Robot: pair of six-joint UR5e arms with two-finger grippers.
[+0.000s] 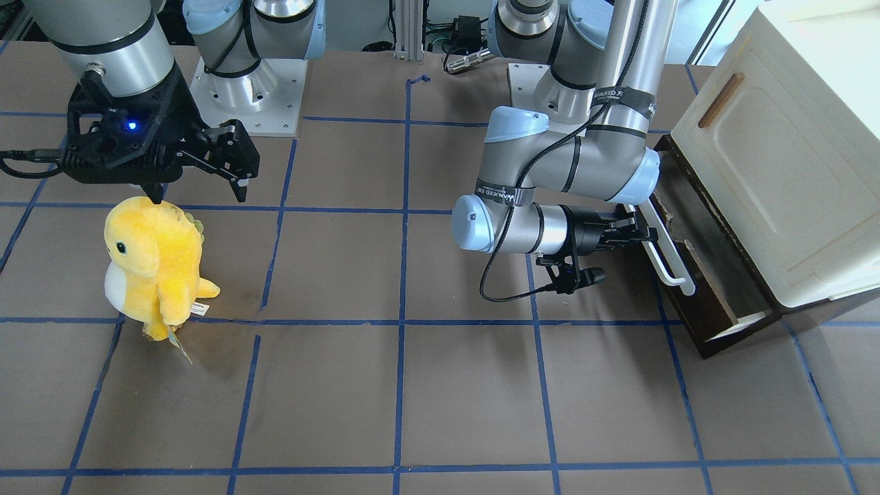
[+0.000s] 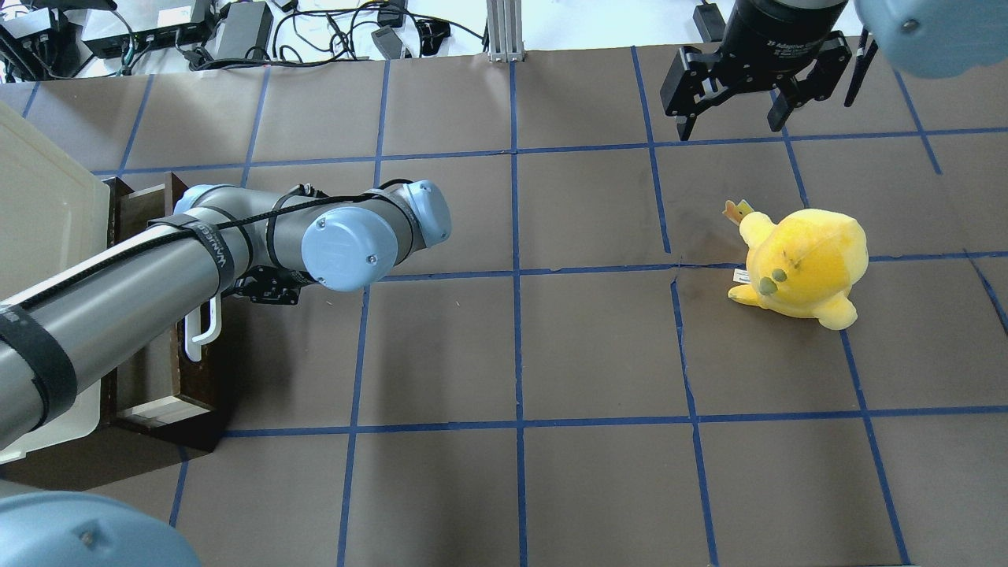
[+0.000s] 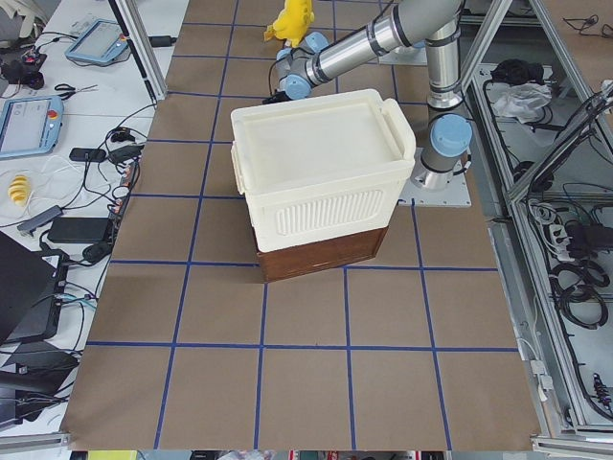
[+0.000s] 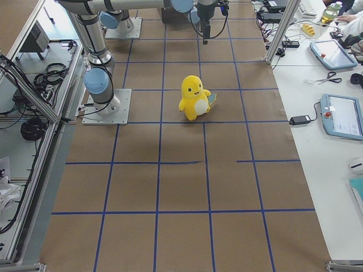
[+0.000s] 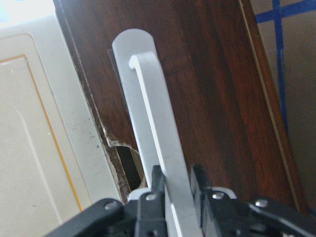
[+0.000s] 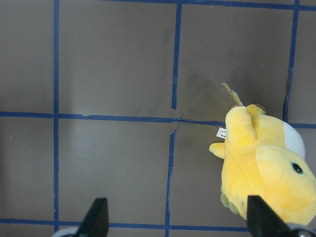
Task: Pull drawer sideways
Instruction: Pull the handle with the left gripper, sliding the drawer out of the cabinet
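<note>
The dark brown drawer (image 1: 694, 302) sticks partly out from under the cream cabinet (image 1: 777, 172), its pale wood inside showing (image 2: 153, 370). Its long white bar handle (image 1: 663, 258) runs along the front and also shows in the left wrist view (image 5: 153, 133). My left gripper (image 1: 636, 229) is shut on that handle; in the left wrist view (image 5: 176, 180) its two fingers clamp the bar from both sides. My right gripper (image 1: 230, 161) is open and empty, hanging above the table near the far side, away from the drawer.
A yellow plush toy (image 1: 155, 265) stands on the table below my right gripper, also in the overhead view (image 2: 803, 264). The cream cabinet door has a small wooden handle (image 1: 720, 100). Blue tape lines grid the brown tabletop (image 1: 412, 385).
</note>
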